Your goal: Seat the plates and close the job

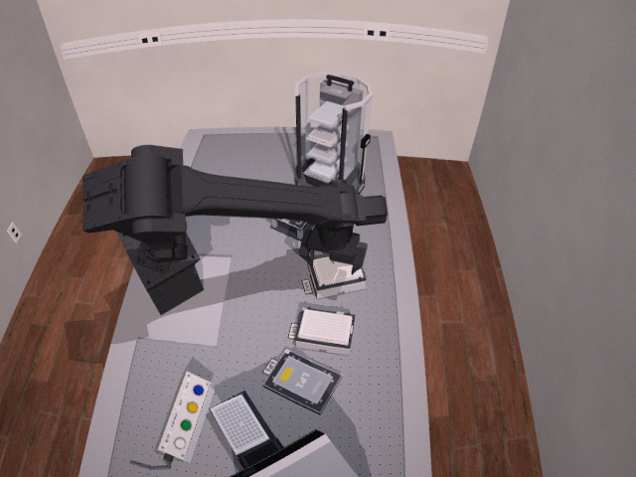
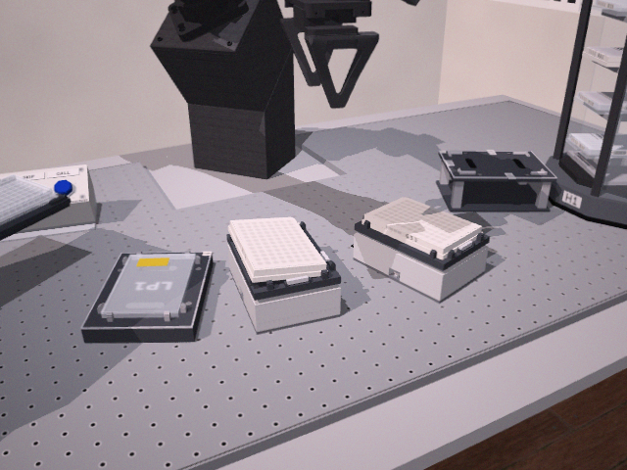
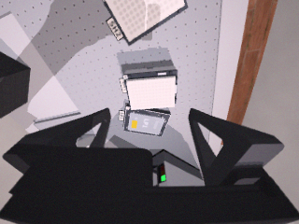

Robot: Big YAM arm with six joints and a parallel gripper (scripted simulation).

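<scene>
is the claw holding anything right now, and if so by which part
Nothing is held. The claw is wide open, with only the deck and stations far below showing between its fingers. It hangs above the plates, touching none.

- We are seeing a matt grey metal-looking deck (image 2: pixel 323 395), dotted all over with small holes.
- The floor (image 1: pixel 462 308) is showing brown wood planks with visible grain.
- The arm (image 1: pixel 256 195) is looking like matt black plastic.
- The hotel guard (image 1: pixel 362 110) is appearing clear and glossy.
- The plates (image 2: pixel 275 245) are looking like matt white plastic.
</scene>
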